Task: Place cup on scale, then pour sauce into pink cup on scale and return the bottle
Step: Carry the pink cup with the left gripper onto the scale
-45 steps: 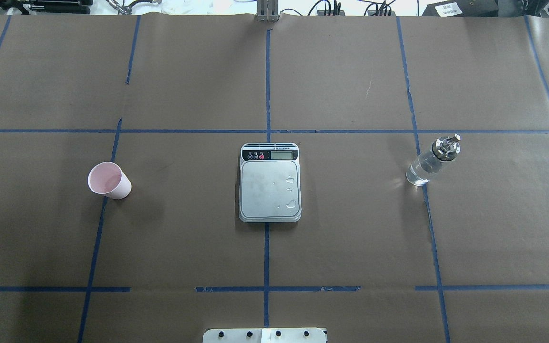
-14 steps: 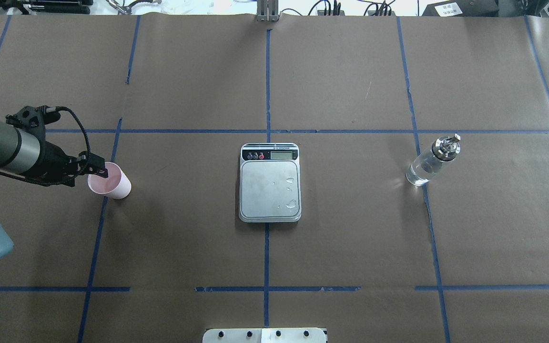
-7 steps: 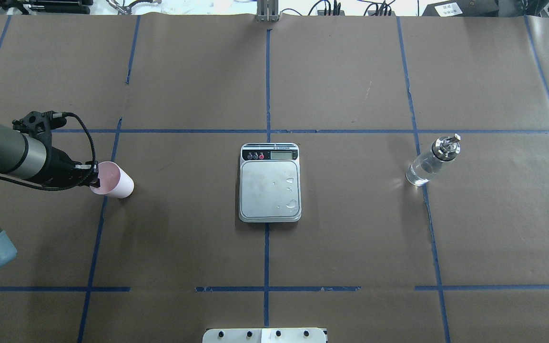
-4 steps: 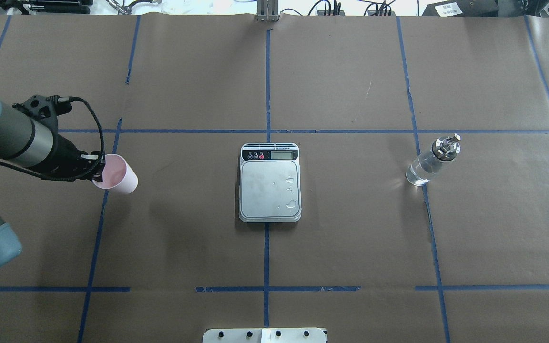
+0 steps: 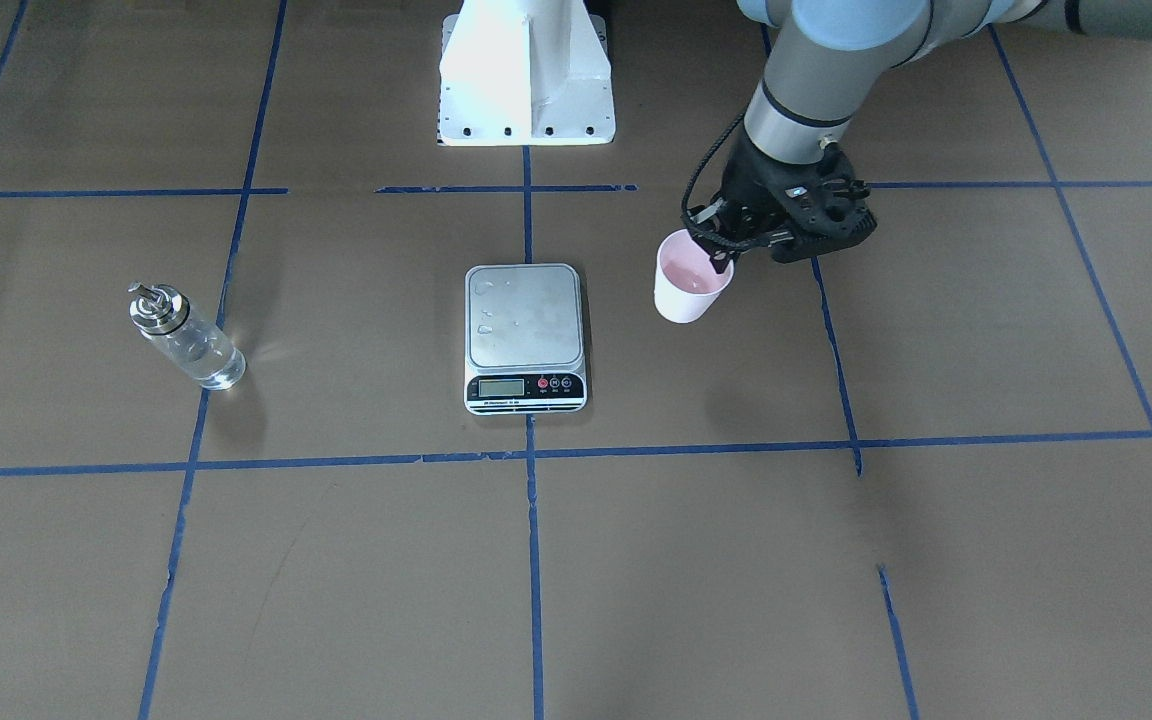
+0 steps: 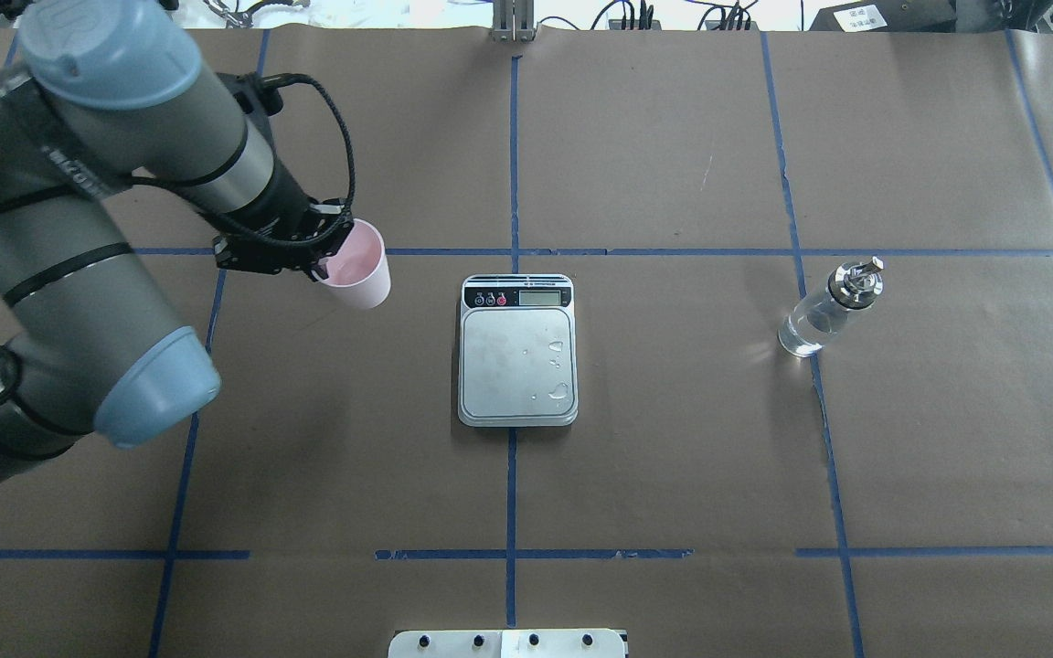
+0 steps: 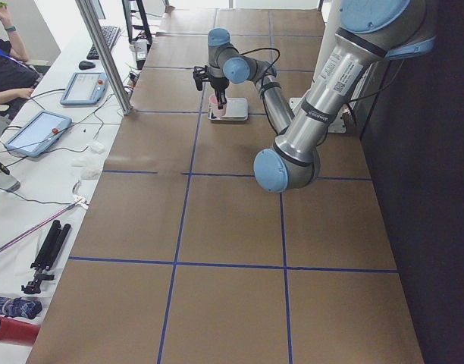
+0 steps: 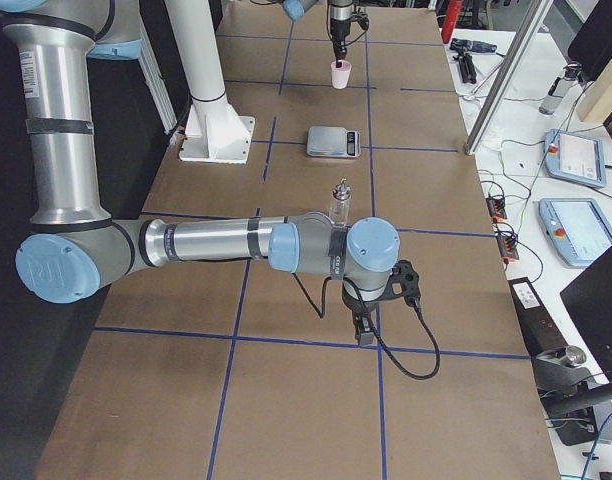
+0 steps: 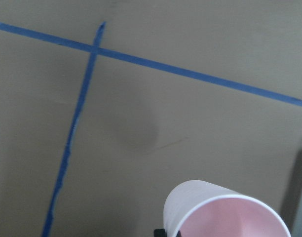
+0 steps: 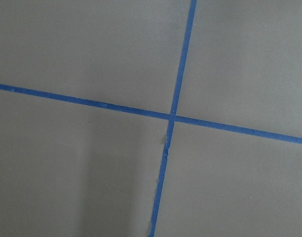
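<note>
Cup (image 6: 359, 267) rim in half-hidden left jaws, right jaws open or shut unclear

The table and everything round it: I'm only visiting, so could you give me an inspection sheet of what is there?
Surface: the table has a brown covering with a grid of blue tape.
Job's things: the cup is held in the air beside the scale, not on it. The bottle stands alone on the table.
Clutter: nothing seen bar a few drops on the scale's platform.
Grippers: the left gripper pinches the cup's rim. The right gripper hangs low over the table; open or shut cannot be told.
Cables: a black cable loops off the left wrist.
Surroundings: tablets on side benches and a seated person.
</note>
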